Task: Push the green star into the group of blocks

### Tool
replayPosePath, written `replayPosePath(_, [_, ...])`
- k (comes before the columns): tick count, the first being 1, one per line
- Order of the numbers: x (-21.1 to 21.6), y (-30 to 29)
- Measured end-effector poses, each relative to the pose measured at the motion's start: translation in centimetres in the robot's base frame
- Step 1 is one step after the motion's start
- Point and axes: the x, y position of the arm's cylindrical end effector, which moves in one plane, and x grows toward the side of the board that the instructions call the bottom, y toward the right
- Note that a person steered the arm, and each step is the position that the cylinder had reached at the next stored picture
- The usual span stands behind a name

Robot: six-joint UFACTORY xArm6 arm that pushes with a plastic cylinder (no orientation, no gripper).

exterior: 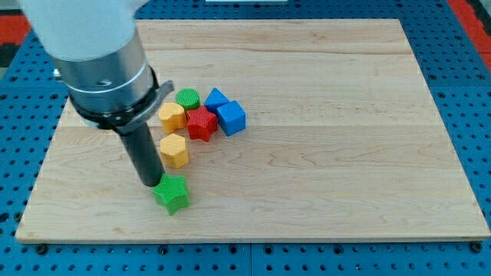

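Observation:
The green star (pixel 172 194) lies on the wooden board (pixel 322 153) near the view's bottom left. My tip (pixel 149 184) is at the star's upper left edge, touching or nearly touching it. Above the star is the group: a yellow hexagonal block (pixel 174 150) nearest, then another yellow block (pixel 171 116), a green round block (pixel 187 99), a red star-like block (pixel 202 123), a blue cube (pixel 231 118) and a blue block (pixel 216 98) behind it. The star sits apart from the group, a short gap below the nearest yellow block.
The arm's large grey and white body (pixel 100 54) covers the board's upper left corner. The board's bottom edge (pixel 253 239) runs close below the star. Blue pegboard (pixel 468 46) surrounds the board.

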Motion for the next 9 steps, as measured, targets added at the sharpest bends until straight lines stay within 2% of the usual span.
replayPosePath(2, [-3.8, 0.3])
replayPosePath(3, [-3.6, -2.1])
replayPosePath(4, [1.6, -6.9])
replayPosePath(5, [6.7, -2.0])
replayPosePath(6, [5.0, 3.3])
replayPosePath(7, [0.1, 3.3])
replayPosePath(9, [-2.4, 3.3])
